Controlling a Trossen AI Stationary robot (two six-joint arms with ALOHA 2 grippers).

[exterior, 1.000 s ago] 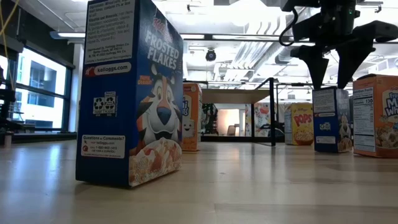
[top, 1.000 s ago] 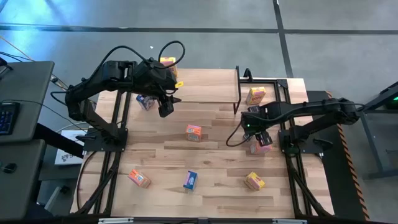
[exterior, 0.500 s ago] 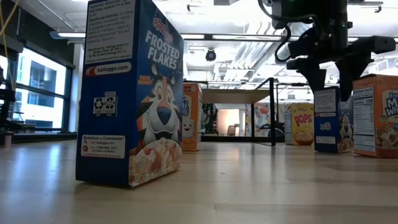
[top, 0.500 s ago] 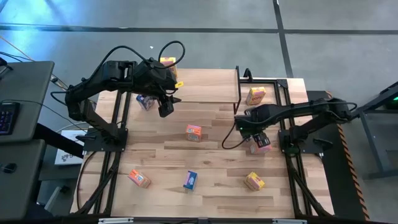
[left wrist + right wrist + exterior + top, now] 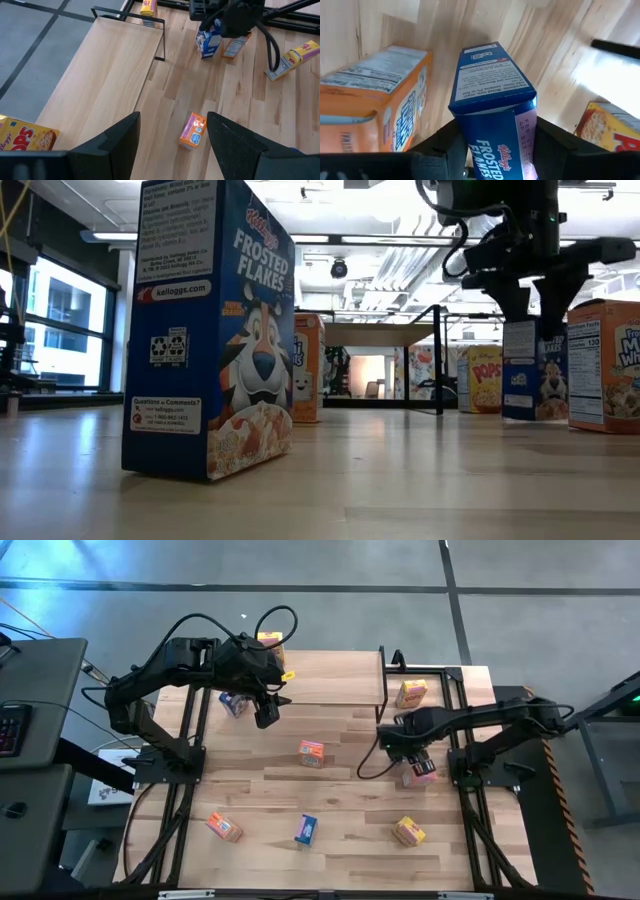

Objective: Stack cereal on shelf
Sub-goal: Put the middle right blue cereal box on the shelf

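Pick-up step in hand: right gripper (image 5: pixel 492 150) clamped on the small blue cardboard cereal box (image 5: pixel 492 95) between its fingers, an orange-red cardboard box (image 5: pixel 375 105) just beside; next calls, in my judgement, for a lift clear toward the light wood plank shelf on black legs (image 5: pixel 335 675); left gripper (image 5: pixel 172 137) stands open, waiting beside that shelf.

"Frosted Flakes" on blue box (image 5: pixel 210 330); "Pops" on yellow box (image 5: pixel 486 380).

The shelf (image 5: pixel 330 678) stands at the far middle of the table (image 5: pixel 350 800). One cereal box (image 5: pixel 269 638) rests on its far left corner, and another box (image 5: pixel 411 693) stands on the table just right of the shelf. The left gripper (image 5: pixel 267 712) hangs near the shelf's left front, a box (image 5: pixel 233 703) just to its left. A single box (image 5: pixel 311 752) lies mid-table. On the right, the right gripper (image 5: pixel 402 752) closes around a box (image 5: pixel 492 100), a second box (image 5: pixel 419 773) close beside it. Three more boxes (image 5: pixel 306 829) are spread along the near edge.
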